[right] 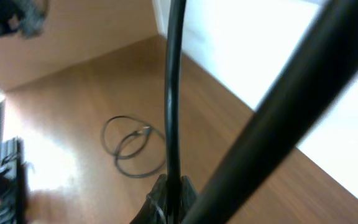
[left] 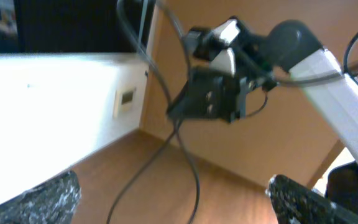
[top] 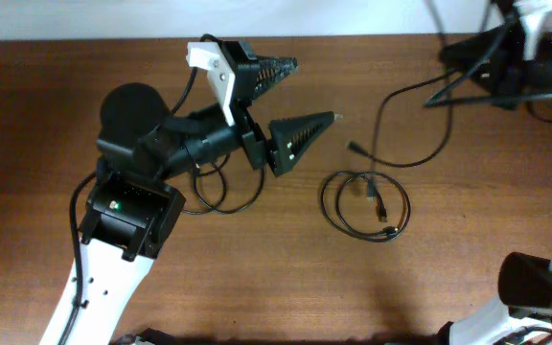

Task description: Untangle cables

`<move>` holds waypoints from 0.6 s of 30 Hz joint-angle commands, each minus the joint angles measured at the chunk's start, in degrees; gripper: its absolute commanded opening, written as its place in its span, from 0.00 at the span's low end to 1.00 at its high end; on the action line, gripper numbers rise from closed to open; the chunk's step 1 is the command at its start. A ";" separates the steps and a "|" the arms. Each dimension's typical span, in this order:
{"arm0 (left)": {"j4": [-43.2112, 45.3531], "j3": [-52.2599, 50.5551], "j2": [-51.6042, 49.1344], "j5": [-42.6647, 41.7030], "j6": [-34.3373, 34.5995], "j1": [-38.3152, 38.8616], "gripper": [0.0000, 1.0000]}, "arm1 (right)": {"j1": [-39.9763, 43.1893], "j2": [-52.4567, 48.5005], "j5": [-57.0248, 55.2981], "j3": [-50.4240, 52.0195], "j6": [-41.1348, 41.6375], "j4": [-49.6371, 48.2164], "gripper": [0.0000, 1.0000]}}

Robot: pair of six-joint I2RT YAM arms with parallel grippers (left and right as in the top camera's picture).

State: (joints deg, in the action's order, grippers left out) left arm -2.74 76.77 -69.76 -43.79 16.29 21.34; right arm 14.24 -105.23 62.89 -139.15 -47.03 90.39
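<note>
A black cable point(top: 405, 158) runs from a loose end at mid-table up to my right gripper point(top: 448, 59) at the far right. In the right wrist view the jaws point(right: 173, 196) are shut on this cable point(right: 173, 93). A coiled black cable point(top: 365, 205) lies on the table at centre right and also shows in the right wrist view point(right: 132, 146). My left gripper point(top: 303, 98) is open and empty, left of the cable's loose end. In the left wrist view its jaws point(left: 173, 199) frame the hanging cable point(left: 191, 168) and the right gripper point(left: 188, 106).
Another black cable loop point(top: 220, 192) lies under the left arm's forearm. A thick blurred cable point(right: 278, 112) crosses the right wrist view. The white wall point(left: 55, 106) borders the table's far edge. The right arm's base point(top: 535, 283) stands at the lower right.
</note>
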 commanded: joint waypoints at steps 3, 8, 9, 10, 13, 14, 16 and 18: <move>-12.83 0.20 0.24 5.11 -0.07 -0.26 0.99 | 11.69 -0.15 0.20 -0.26 2.99 -0.20 0.04; -23.63 0.20 0.22 8.96 -0.07 -0.26 0.99 | 19.04 -0.15 -7.69 -0.26 4.50 -0.44 0.04; -25.29 0.20 0.22 9.35 -0.07 -0.26 0.99 | 20.04 -0.15 -9.03 -0.26 4.50 -0.63 0.04; -26.58 0.20 0.22 9.33 -0.07 -0.26 0.99 | 21.07 -0.15 -10.82 -0.24 4.74 -1.11 0.04; -29.70 0.20 0.22 9.31 -0.07 -0.26 0.99 | 23.56 -0.15 -26.08 -0.24 21.66 -6.12 0.04; -30.77 0.20 0.22 9.31 -0.04 -0.26 0.99 | 24.20 -0.15 -37.73 -0.24 30.69 -7.54 0.04; -31.87 0.20 0.24 9.31 -0.04 -0.26 0.99 | 24.92 -0.26 -52.33 -0.24 39.76 -8.20 0.04; -32.89 0.20 0.24 9.31 -0.04 -0.26 0.99 | 25.40 -1.25 -60.35 -0.24 45.11 -8.98 0.04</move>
State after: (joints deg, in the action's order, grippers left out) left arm -34.65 76.82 -69.87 -34.87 16.32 21.34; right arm 38.81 -105.30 21.91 -139.13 -15.86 82.39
